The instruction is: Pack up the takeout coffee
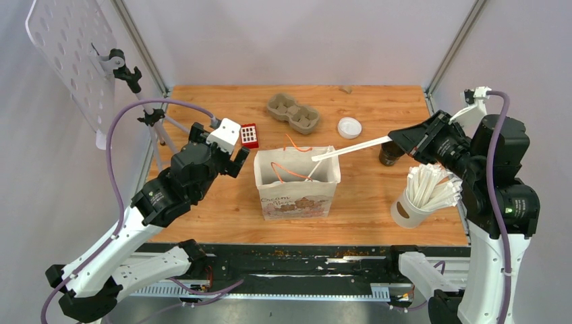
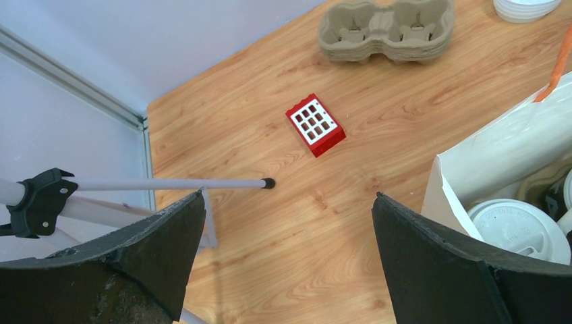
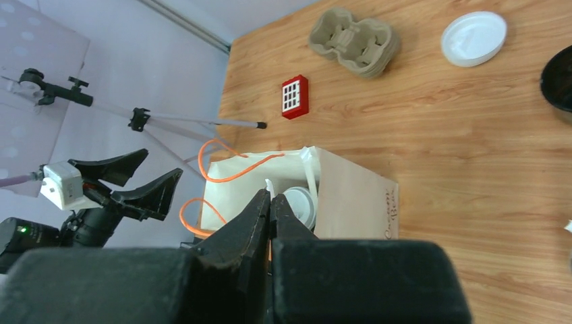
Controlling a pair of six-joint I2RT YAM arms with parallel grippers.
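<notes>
takeout coffee (image 2: 519, 229), white-lidded, sits in paper bag (image 2: 499, 148).

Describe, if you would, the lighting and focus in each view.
Top view: even soft light, faint shadows, the bag sharp. Left wrist view: the red block crisp, the jaws near the lens very dark. Right wrist view: the black jaws loom large and featureless; the white lid bright.

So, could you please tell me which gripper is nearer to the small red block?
Left. The left gripper hangs open just near-left of the red block; the right gripper, shut on a white stick, is far right, past the paper bag.
</notes>
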